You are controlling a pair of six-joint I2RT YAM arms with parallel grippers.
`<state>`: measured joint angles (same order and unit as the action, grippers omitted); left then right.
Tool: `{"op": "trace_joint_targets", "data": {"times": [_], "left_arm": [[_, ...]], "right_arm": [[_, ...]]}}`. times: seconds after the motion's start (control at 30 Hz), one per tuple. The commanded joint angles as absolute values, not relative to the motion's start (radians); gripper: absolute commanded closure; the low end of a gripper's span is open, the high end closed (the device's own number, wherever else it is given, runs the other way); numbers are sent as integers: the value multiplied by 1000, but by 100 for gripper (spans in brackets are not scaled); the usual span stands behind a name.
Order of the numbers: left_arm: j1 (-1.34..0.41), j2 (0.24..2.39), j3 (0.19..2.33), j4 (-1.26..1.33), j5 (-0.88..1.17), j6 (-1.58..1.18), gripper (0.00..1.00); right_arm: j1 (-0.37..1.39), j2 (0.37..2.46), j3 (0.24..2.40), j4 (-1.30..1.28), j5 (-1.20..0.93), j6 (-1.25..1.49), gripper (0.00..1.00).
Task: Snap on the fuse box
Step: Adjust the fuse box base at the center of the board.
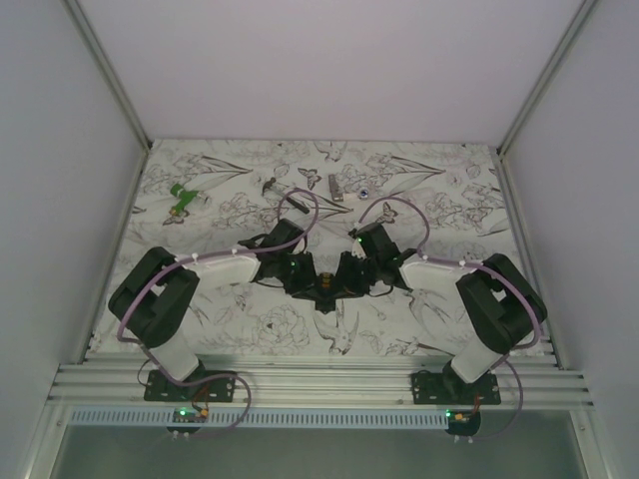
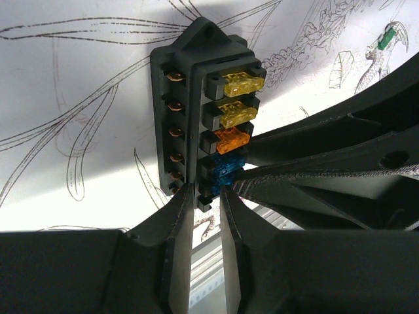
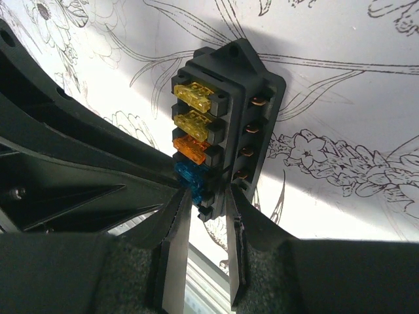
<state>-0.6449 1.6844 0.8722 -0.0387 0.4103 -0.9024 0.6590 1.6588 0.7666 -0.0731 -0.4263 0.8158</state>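
Observation:
The fuse box (image 1: 327,283) is a black rectangular block held above the table between both arms. In the left wrist view the fuse box (image 2: 196,72) shows two yellow fuses, one orange and one blue, with copper terminals along its side. My left gripper (image 2: 204,196) is shut on its lower end. In the right wrist view the fuse box (image 3: 239,72) shows the same fuses, and my right gripper (image 3: 206,196) is shut on that same end from the other side. In the top view the left gripper (image 1: 305,279) and right gripper (image 1: 349,279) meet at the box.
A green plastic piece (image 1: 183,198) lies at the far left. A thin dark tool (image 1: 270,186) and a small grey piece (image 1: 337,190) lie at the far middle. Grey walls enclose the flower-printed table (image 1: 429,319).

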Motion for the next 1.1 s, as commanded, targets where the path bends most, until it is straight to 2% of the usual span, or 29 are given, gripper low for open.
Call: {"op": "trace_joint_targets", "data": {"times": [0.0, 0.17, 0.43, 0.63, 0.73, 0.9, 1.07], "left_arm": [[-692, 1865, 799, -79, 258, -900, 93], [-689, 1882, 810, -77, 262, -882, 94], [-687, 1721, 888, -103, 223, -747, 76], [-696, 1554, 882, -115, 182, -664, 53], [-726, 1489, 849, -119, 148, -654, 41], [-780, 1469, 815, -126, 88, -658, 25], [-844, 1524, 836, -131, 32, -655, 17]], "right_arm": [[782, 1922, 664, -255, -107, 748, 87], [790, 1892, 684, -269, -77, 735, 87], [817, 1628, 811, -221, -137, 688, 71], [816, 1452, 850, -201, -163, 638, 47], [812, 1375, 846, -220, -125, 611, 38], [758, 1313, 815, -296, -32, 581, 35], [706, 1269, 774, -336, 34, 560, 28]]}}
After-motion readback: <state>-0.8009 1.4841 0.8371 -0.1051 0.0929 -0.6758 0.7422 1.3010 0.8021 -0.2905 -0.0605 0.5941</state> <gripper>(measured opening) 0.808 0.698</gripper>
